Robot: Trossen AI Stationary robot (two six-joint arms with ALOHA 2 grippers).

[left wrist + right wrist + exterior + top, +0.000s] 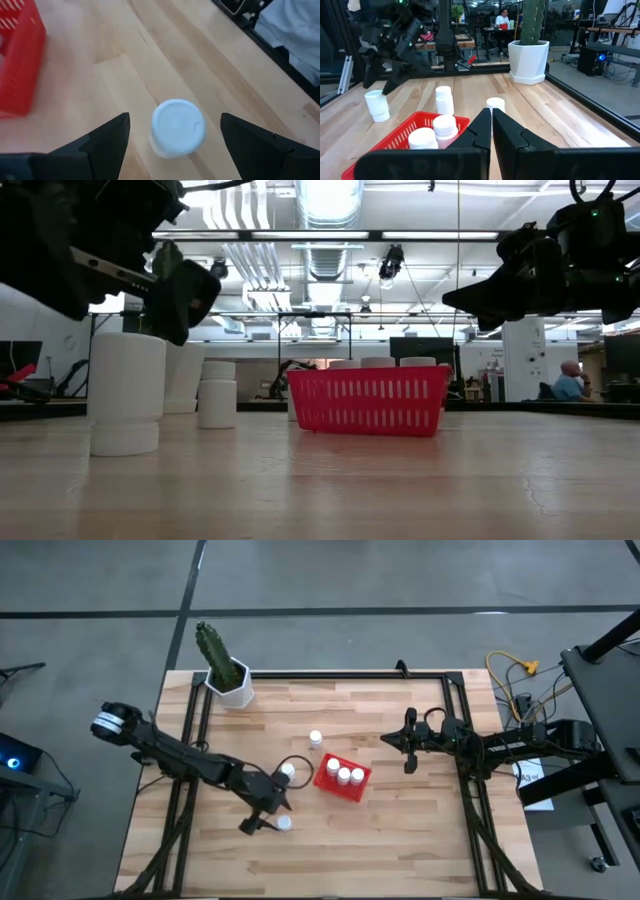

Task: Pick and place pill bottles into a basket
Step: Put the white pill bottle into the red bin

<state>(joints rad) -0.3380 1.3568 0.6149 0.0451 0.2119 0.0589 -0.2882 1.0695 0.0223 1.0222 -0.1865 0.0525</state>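
High view: red basket (pixel 342 779) at frame centre, three pill bottles inside (pixel 344 775). Three more bottles on the table (pixel 400 840): one above the basket (pixel 316 738), one left of it (pixel 288 770), one lower left (pixel 284 824). Left gripper (pixel 268 823) lower left of centre, fingers apart, just beside that last bottle. Right gripper (pixel 408 748) right of centre, fingers together, holding nothing. Cactus pot (pixel 233 683) upper left.

Low view: basket (pixel 368 399) centre; bottle (pixel 125 393) at left under the left gripper.

Left wrist view: bottle (pixel 178 127) upright between the spread fingers (pixel 107 140), untouched.

Right wrist view: fingers (pixel 480 131) pressed together at bottom; basket (pixel 400 140) lower left; person (pixel 503 19) in the background.
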